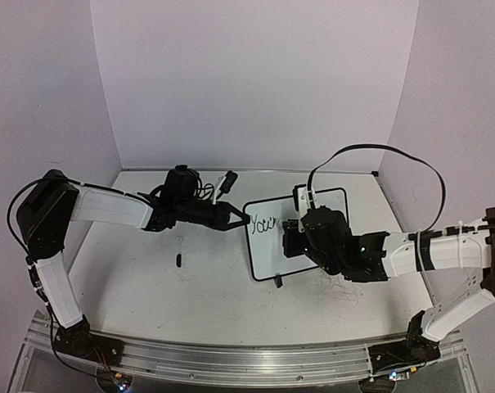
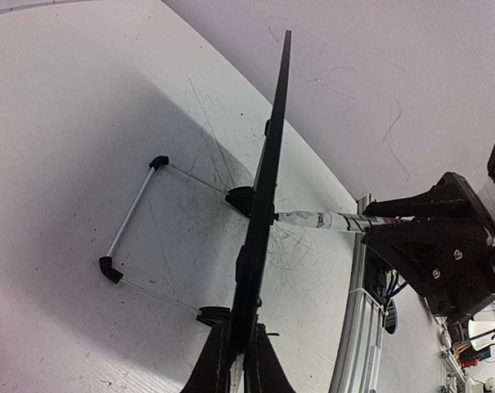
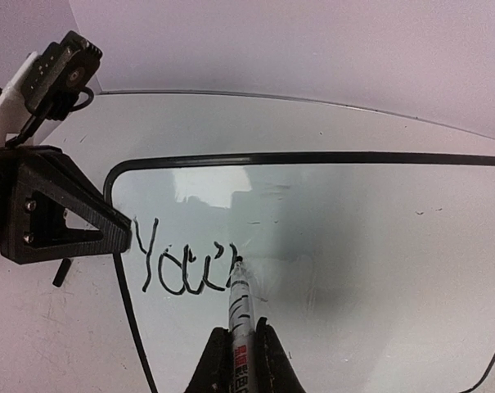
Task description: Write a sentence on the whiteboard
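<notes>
A scuffed white tabletop (image 1: 190, 303) sits between plain pale walls (image 1: 247, 74). At the centre of the top view stands the small white whiteboard (image 1: 267, 250) with a thin black rounded frame, tilted on a wire stand (image 2: 132, 219) with black feet. The right arm covers its right part there. The left gripper (image 1: 240, 219) is clamped on its left edge. The right gripper (image 3: 242, 342) is closed around a white, black-tipped marker (image 3: 238, 299). The marker's tip touches the board at the end of black handwriting (image 3: 177, 266) reading roughly "You"; the last strokes are unclear. A small black object (image 1: 179, 260) lies left of the board, too small to identify.
</notes>
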Tool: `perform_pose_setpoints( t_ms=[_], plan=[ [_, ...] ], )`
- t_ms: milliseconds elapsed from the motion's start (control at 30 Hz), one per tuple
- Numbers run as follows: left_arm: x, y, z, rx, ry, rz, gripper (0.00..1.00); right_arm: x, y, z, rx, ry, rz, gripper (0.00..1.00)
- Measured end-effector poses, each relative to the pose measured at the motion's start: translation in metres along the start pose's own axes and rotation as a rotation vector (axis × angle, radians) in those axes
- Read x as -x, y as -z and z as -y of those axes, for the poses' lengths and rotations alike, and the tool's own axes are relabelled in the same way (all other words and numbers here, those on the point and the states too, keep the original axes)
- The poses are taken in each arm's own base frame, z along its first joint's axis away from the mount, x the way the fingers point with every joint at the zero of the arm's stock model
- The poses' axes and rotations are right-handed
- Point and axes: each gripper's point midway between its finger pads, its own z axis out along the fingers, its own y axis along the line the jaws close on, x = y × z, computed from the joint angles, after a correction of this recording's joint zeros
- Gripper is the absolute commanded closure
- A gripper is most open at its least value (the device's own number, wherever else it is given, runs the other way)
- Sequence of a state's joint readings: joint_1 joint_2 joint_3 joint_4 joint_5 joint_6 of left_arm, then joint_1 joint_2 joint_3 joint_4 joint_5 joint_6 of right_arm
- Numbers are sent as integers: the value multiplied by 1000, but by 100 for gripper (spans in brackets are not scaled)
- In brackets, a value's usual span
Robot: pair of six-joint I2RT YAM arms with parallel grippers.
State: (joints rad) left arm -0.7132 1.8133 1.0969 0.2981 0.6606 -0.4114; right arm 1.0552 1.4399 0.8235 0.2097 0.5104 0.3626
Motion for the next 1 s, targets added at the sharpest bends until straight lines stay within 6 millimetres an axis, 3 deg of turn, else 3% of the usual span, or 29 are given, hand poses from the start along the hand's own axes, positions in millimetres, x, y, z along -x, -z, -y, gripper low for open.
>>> perform_pose_setpoints(
  t_ms=[367, 600, 1000],
  plan=[
    [0, 0, 0, 0, -1, 0, 100, 6, 1, 6, -26, -14, 18, 100],
    [0, 0, 0, -2, -1, -1, 100, 16, 14, 13, 11, -52, 37, 100],
    [0, 0, 0, -2, -1, -1, 100, 0, 8, 9, 59, -43, -10, 100]
  ],
)
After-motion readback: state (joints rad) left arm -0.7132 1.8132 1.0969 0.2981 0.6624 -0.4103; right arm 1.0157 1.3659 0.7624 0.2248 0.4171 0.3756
